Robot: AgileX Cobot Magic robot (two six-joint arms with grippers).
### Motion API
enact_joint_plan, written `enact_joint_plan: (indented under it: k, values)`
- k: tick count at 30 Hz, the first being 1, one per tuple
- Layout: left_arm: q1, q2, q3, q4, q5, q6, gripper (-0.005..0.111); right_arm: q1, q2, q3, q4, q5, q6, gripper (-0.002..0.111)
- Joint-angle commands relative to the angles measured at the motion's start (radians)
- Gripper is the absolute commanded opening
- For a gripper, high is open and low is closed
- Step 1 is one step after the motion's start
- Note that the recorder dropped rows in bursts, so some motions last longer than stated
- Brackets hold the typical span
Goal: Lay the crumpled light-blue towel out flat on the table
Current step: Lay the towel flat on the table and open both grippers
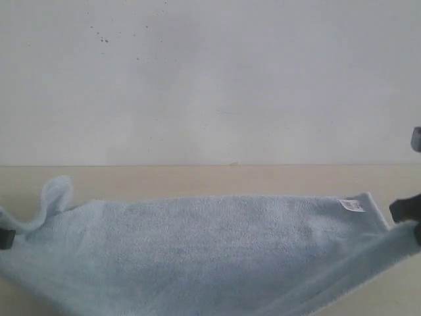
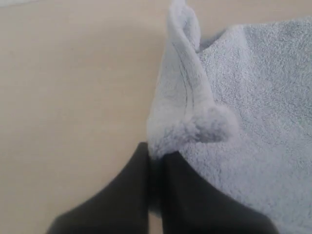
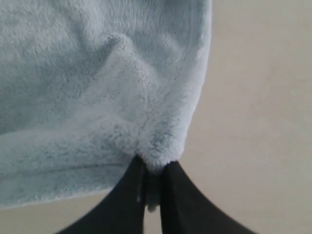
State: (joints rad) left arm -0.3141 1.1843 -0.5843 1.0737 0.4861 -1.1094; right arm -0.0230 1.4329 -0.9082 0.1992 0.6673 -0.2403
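Exterior view: left hand [image 1: 5, 238] and right hand [image 1: 402, 212] each pinch an opposite towel [image 1: 210, 250] edge.

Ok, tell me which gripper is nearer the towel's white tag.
Right. The right gripper is shut on the towel just beside its white tag; the left gripper grips the opposite end, far from the tag.

The towel [image 1: 217, 250] is plain pale light-blue, unpatterned, shading greyer in its folds. Its small tag [image 1: 353, 205] is white with faint pinkish print. The bench [image 1: 197, 179] is an even pale beige. The left gripper [image 2: 155, 153] and right gripper [image 3: 154, 165] are black. The wall [image 1: 210, 79] is off-white, flecked with a few dark specks [image 1: 104, 39].
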Motion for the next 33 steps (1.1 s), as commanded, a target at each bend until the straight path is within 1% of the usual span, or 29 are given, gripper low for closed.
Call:
enact_joint_plan:
  k: [1, 5, 9, 12, 15, 18, 21, 24, 31, 32, 33]
  values:
    - [0.002, -0.059, 0.098, -0.073, 0.019, 0.105, 0.004, -0.007, -0.006, 0.079, -0.031, 0.100, 0.005, 0.000]
    - [0.002, -0.067, 0.174, -0.150, 0.018, 0.244, 0.004, -0.007, -0.006, 0.146, -0.052, 0.133, 0.005, 0.000]
    - [0.002, -0.070, 0.186, -0.222, 0.022, 0.249, 0.004, -0.007, -0.006, 0.205, -0.080, 0.176, 0.034, 0.000]
    - [0.002, -0.070, 0.195, -0.271, 0.090, 0.282, 0.004, -0.007, -0.006, 0.245, -0.161, 0.225, 0.105, 0.000]
    - [0.002, -0.070, 0.195, -0.271, 0.204, 0.302, 0.004, -0.007, -0.006, 0.265, -0.241, 0.239, 0.206, 0.000]
    - [0.002, -0.072, 0.195, -0.246, 0.260, 0.330, 0.004, -0.007, -0.006, 0.267, -0.301, 0.236, 0.256, 0.000]
    - [0.002, -0.072, 0.195, -0.256, 0.253, 0.337, 0.004, -0.007, -0.006, 0.267, -0.332, 0.231, 0.289, 0.000]
    - [0.002, -0.072, 0.195, -0.295, 0.244, 0.382, 0.004, -0.007, -0.006, 0.267, -0.340, 0.238, 0.289, 0.000]
    - [0.002, -0.072, 0.195, -0.297, 0.235, 0.402, 0.004, -0.007, -0.006, 0.267, -0.340, 0.246, 0.291, 0.000]
    - [0.002, -0.072, 0.195, -0.297, 0.235, 0.402, 0.005, -0.007, -0.006, 0.267, -0.340, 0.246, 0.293, 0.000]
    - [0.002, -0.072, 0.195, -0.305, 0.229, 0.407, 0.008, -0.007, -0.006, 0.267, -0.340, 0.248, 0.293, 0.000]
